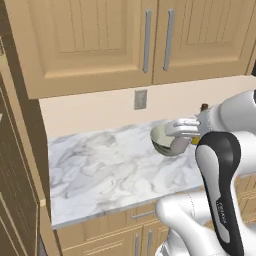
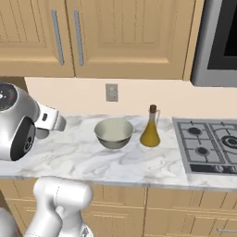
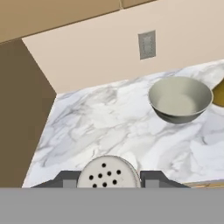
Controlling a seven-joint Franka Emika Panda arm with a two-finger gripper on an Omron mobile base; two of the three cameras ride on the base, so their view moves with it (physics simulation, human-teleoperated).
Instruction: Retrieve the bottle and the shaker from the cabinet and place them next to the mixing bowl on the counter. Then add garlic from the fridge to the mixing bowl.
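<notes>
Shaker clamped between the gripper fingers, holed top up, above the counter near its front edge. Bowl mid-counter toward the wall; bottle just beside it, stove side.

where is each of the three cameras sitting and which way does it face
Left base view: behind the arm's left, looking forward and down at the counter; white arm at lower right.
Right base view: behind its right, same counter, mixing bowl, bottle; arm at lower left.
Hand view: on the hand, looking along the fingers shut on the shaker.
All share the bowl.
</notes>
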